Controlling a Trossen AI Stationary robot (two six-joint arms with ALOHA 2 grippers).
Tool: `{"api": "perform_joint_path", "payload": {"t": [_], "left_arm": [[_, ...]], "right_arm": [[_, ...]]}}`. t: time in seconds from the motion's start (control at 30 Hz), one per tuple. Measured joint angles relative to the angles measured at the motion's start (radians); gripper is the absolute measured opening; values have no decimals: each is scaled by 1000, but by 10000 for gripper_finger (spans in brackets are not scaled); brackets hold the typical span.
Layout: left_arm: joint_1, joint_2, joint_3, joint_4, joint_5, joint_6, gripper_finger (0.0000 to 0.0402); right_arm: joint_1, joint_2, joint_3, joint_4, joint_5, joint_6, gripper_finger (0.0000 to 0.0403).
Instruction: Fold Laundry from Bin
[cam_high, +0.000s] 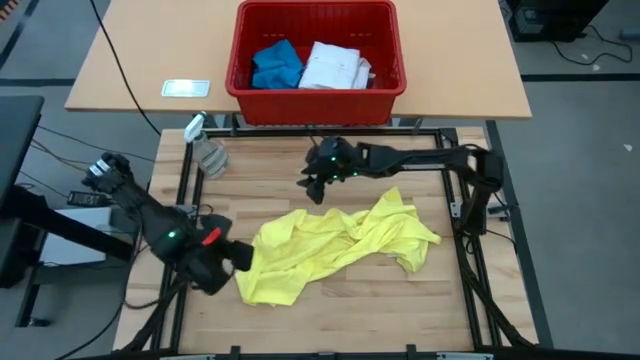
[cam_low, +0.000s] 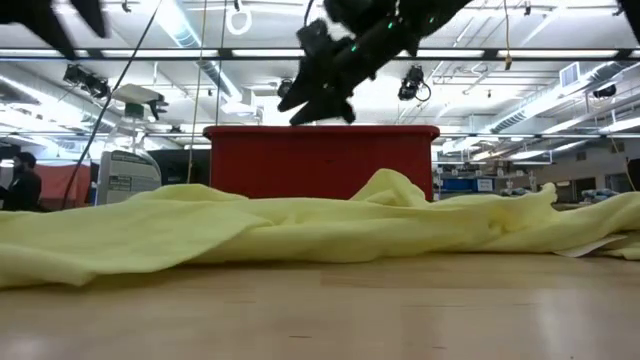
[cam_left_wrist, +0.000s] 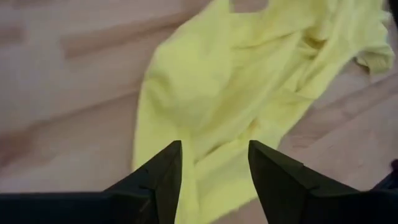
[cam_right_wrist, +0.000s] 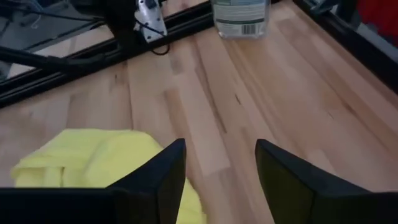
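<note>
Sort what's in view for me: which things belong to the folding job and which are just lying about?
Job:
yellow T-shirt, crumpled on the table
red bin
blue piece and white shirt, in the bin

Lying about:
spray bottle
flat card, on the far table

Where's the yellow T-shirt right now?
In the high view the yellow T-shirt lies crumpled on the wooden table, near of the red bin, between the left tool and right tool.

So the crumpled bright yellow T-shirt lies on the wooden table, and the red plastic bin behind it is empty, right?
Not quite. The crumpled bright yellow T-shirt does lie on the wooden table, but the red plastic bin is not empty: the high view shows a blue piece and a white shirt inside it.
</note>
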Motion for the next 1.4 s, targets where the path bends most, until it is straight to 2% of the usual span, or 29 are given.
{"api": "perform_joint_path", "payload": {"t": [0.1,0.2,0.27,0.4,0.53,0.67,0.77,0.9,0.97,1.03,1.1,1.17,1.23,1.3,1.4], "left_arm": [[86,33,-40,199,20,253,180],[175,60,-102,463,102,493,170],[233,84,-149,627,165,599,163],[345,141,-256,814,315,669,149],[421,197,-333,875,401,680,143],[479,215,-342,757,403,681,142],[530,200,-312,572,391,688,142],[601,158,-230,250,283,752,142],[642,140,-183,68,207,782,142],[688,124,-133,-47,142,795,142],[727,112,-84,-153,95,805,142],[754,90,-34,-160,83,830,142],[759,73,10,-133,82,870,142],[747,59,53,-55,81,915,142],[716,53,82,70,97,1030,142]], "right_arm": [[1,-57,0,-100,-4,11,193],[14,-90,0,-222,-13,61,191],[35,-110,-2,-294,-15,86,190],[84,-127,0,-407,-21,98,189],[138,-115,-2,-496,-21,98,189],[185,-117,-77,-430,-24,136,189],[205,-117,-166,-366,-21,179,189],[215,-112,-327,-245,21,260,189],[215,-112,-403,-186,74,305,189],[213,-112,-461,-170,137,334,189],[211,-112,-505,-174,259,355,189],[204,-115,-529,-185,405,359,189],[184,-118,-531,-189,505,326,189],[143,-123,-511,-184,529,255,189],[68,-131,-459,-170,496,168,189]]}}
